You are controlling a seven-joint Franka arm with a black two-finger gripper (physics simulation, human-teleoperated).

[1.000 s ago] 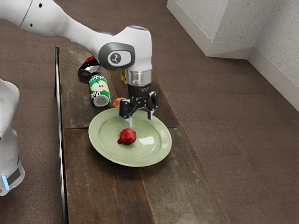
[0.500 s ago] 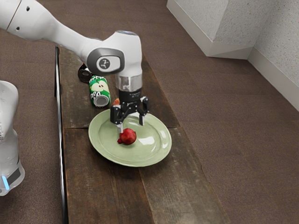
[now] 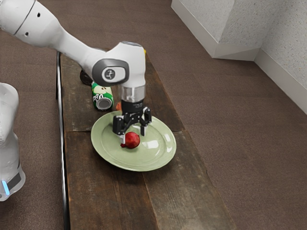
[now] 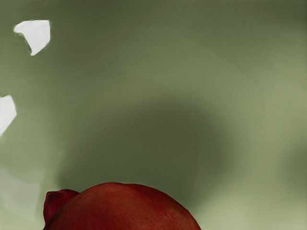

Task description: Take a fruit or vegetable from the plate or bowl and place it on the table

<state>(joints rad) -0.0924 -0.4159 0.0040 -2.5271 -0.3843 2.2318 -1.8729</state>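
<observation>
The gripper [image 3: 133, 134] has come down closer to the plate [image 3: 160, 153] over the last half second, after shifting across it toward the exterior view's left. Its fingers [image 3: 143, 129] are parted, so the hand is released, with nothing grasped. The red pomegranate [image 3: 132, 140], the likely pick for this task, has not moved: it sits on the plate, near the middle, its small crown pointing toward the plate's edge at the exterior view's left. One fingertip is now right by the fruit, low over the plate; whether it touches the skin I cannot tell.

That descent turns the approach into what looks like the last stretch before a grasp. The fruit is still on the plate, so the lift and the placing both remain. The next move probably calls for settling a little lower over the plate, with a finger on each side of the round body, then closing. A fingertip could nudge the fruit and roll it across the plate, or the crown could spoil an even grip.

Beyond the plate lie the green can [image 3: 102, 97] and, farther from it, a dark can [image 3: 85, 77]; the bare wood of the table [image 3: 105, 191] on the plate's near side seems a sensible place to set the fruit down
</observation>
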